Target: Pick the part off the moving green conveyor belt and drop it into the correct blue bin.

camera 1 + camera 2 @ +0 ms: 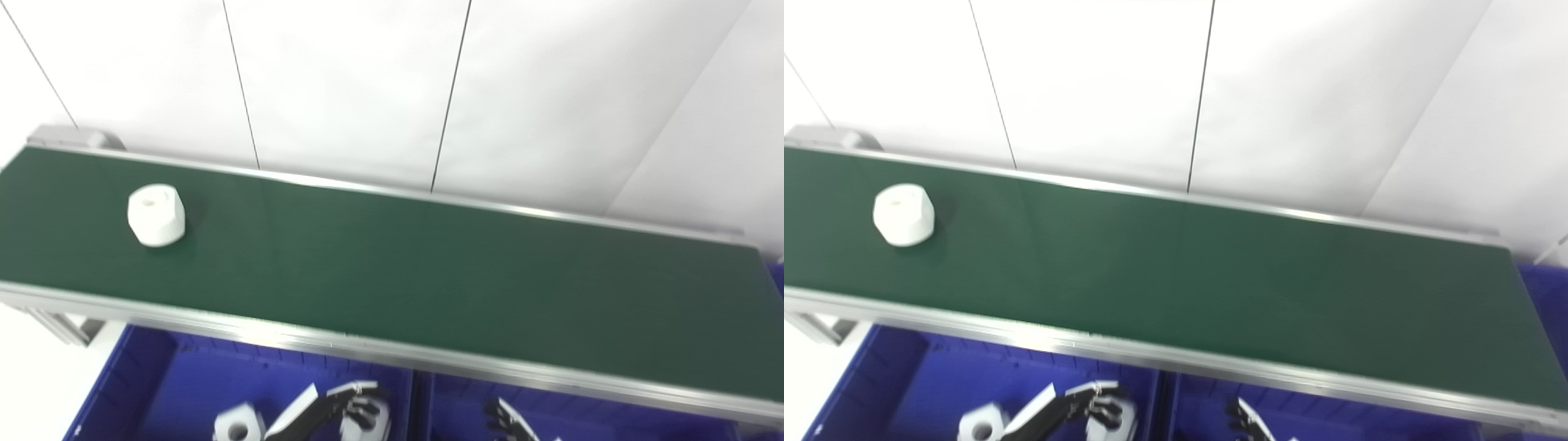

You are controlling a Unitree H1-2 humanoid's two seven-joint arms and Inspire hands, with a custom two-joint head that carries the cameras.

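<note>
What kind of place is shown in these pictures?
Probably a parts-sorting test cell or lab, not a home. A green belt in a metal frame carries a white part, blue bins sit below its near edge, and plain white panels stand behind.

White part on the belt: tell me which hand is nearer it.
Left. The left hand sits below and right of the part, over the left bin; the right hand is farther right.

no readable text or labels
</note>
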